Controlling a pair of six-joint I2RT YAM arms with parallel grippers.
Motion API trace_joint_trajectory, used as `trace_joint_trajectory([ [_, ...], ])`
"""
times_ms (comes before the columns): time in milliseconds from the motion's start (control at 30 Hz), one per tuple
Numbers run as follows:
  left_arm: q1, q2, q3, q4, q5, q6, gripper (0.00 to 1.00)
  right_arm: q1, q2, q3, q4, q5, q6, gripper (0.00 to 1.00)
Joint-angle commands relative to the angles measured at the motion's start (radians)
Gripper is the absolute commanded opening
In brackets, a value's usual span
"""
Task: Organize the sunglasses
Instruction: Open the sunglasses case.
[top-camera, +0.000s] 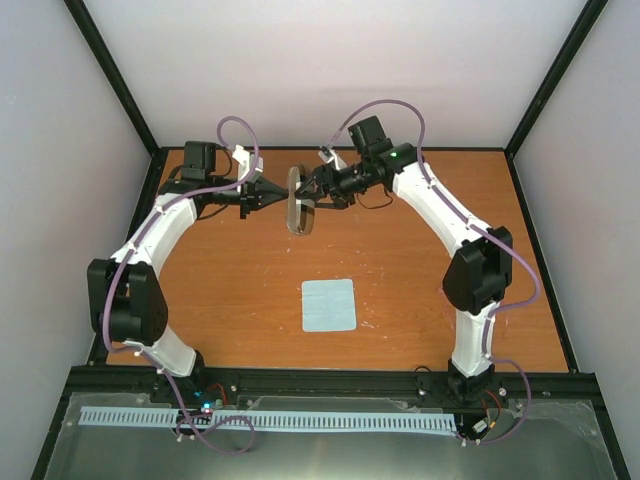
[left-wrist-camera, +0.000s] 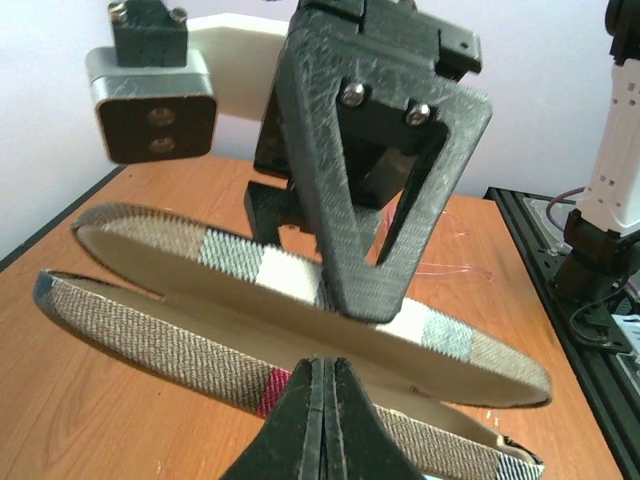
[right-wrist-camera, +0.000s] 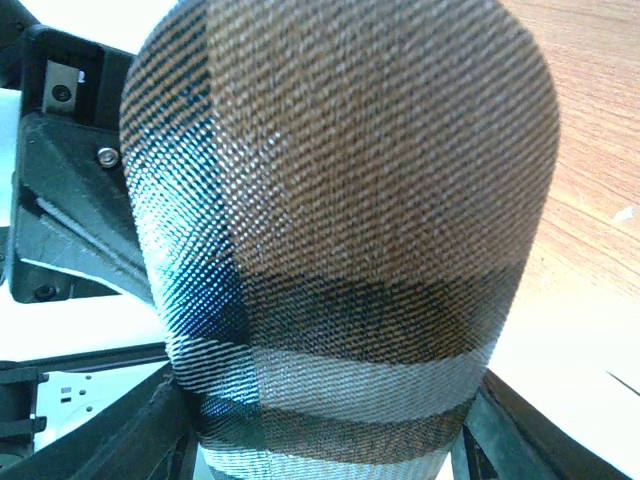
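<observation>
- Far middle of the wooden table (top-camera: 420, 300): my two arms meet at the brown, grey-striped oblong case (top-camera: 298, 215). It is held clear of the board and gaping open, its long axis running near-to-far.
- The left gripper (top-camera: 272, 197) has its fingers pressed together on the near flap's rim, apparently pinching it. The right gripper (top-camera: 312, 190) clamps the opposite flap.
- Of the pink translucent-framed sunglasses (left-wrist-camera: 445, 267) I see only faint thin lines low beyond the case, on the right arm's side. I judge that arm nearer.
</observation>
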Motion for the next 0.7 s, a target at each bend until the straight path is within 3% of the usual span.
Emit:
trace_joint_trajectory([
  [0,-0.016,0.078,-0.030,-0.045,-0.130,0.039,0.01,0.031,-0.148,0.074,0.163,-0.205,0.031,0.03],
  [267,-0.017,0.110,-0.030,0.019,-0.126,0.014,0.01,0.040,-0.157,0.072,0.201,-0.206,0.067,0.03],
  [400,-0.017,0.109,-0.011,0.016,-0.186,-0.001,0.01,0.041,-0.162,0.067,0.135,-0.157,0.017,0.03],
  [433,-0.015,0.104,-0.004,0.017,-0.214,-0.014,0.08,0.041,-0.163,0.056,0.126,-0.144,0.006,0.03],
  [500,0.005,0.080,0.000,0.040,-0.269,-0.062,0.41,0.038,-0.164,0.026,0.116,-0.114,-0.013,0.03],
  [533,0.023,0.063,-0.007,0.061,-0.276,-0.087,0.50,0.035,-0.166,0.007,0.118,-0.105,-0.020,0.03],
  [667,0.100,-0.013,-0.029,0.127,-0.285,-0.146,0.67,0.023,-0.164,-0.049,0.119,-0.113,-0.048,0.03],
])
